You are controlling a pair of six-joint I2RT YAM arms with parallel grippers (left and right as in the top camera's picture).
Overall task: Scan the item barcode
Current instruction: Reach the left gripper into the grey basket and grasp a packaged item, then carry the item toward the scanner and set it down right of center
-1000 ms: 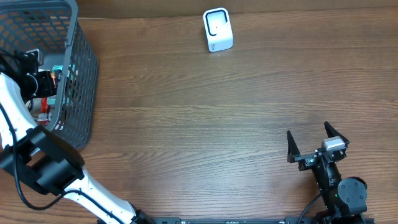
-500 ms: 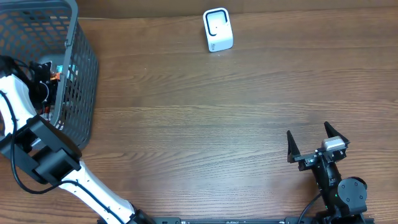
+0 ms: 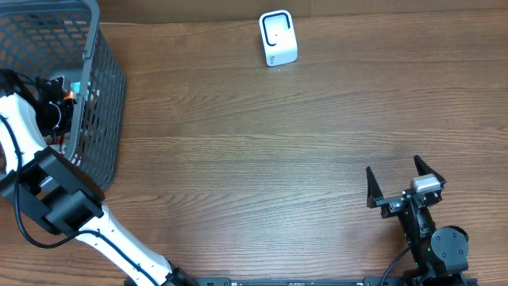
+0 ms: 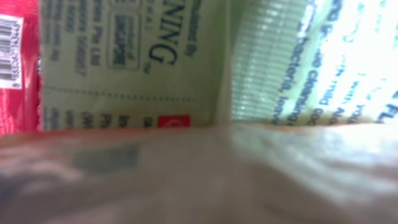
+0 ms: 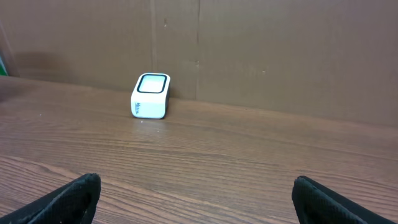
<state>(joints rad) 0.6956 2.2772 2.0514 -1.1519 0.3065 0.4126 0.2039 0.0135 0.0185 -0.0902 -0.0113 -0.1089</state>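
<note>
My left gripper point(image 3: 59, 99) reaches down inside the grey wire basket point(image 3: 107, 79) at the table's left edge. Its wrist view is filled at very close range by a pale green printed packet point(image 4: 130, 62), a red packet with a barcode point(image 4: 15, 68) at the left edge and a lighter green packet point(image 4: 323, 62) on the right. A blurred brown mass covers the lower half, and the fingers do not show. The white barcode scanner point(image 3: 278, 37) point(image 5: 150, 95) stands at the table's far edge. My right gripper point(image 3: 401, 187) point(image 5: 199, 193) rests open over bare wood at the near right.
The basket's tall mesh walls enclose the left arm's end. A brown wall point(image 5: 249, 50) rises behind the scanner. Wooden tabletop point(image 3: 262, 159) stretches between basket, scanner and right arm.
The left arm pushed further into the basket, moving down, and its gripper closed on something. The right arm has not moved.
</note>
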